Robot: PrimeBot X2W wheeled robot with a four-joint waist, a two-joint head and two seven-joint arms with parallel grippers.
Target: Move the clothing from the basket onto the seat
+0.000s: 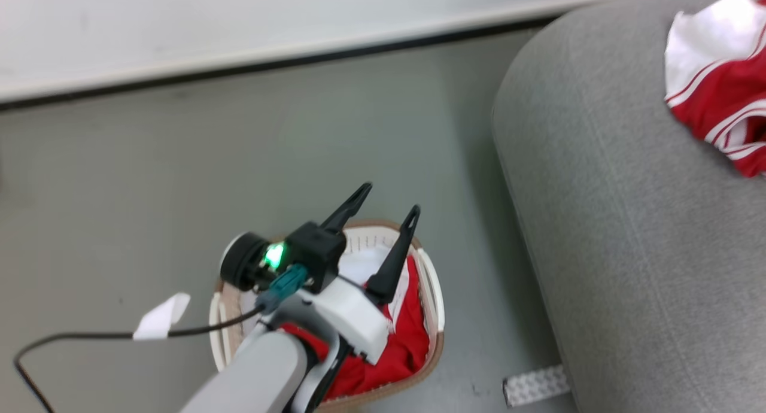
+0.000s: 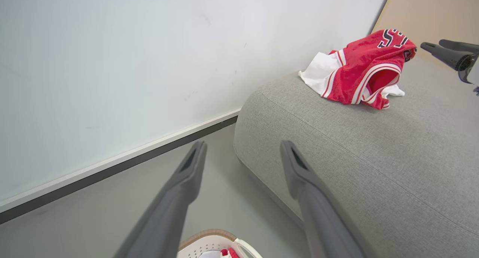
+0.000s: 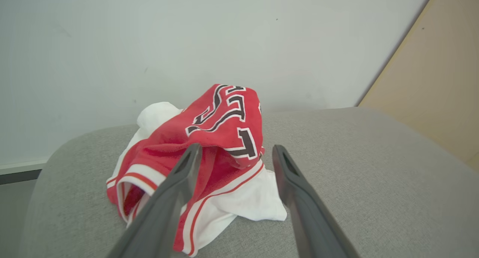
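A crumpled red and white jersey [image 3: 220, 138] of the clothing lies on the grey seat [image 3: 374, 168] near its rounded end. My right gripper [image 3: 236, 149] stands open on the near side of it, its fingers apart and holding nothing. The same jersey [image 1: 718, 84] shows at the far right on the seat [image 1: 628, 221], and again as a jersey [image 2: 363, 71] with my right gripper [image 2: 432, 43] beside it. More red and white clothing [image 1: 413, 335] fills the white basket [image 1: 432, 293] on the floor. My left gripper [image 1: 389, 199] hovers open above the basket, empty.
The basket stands on grey floor left of the seat's curved side. A white wall with a dark baseboard [image 1: 269, 66] runs behind. A black cable with a white tag [image 1: 161, 317] trails at the lower left. A pale textured strip [image 1: 535, 384] lies by the seat's base.
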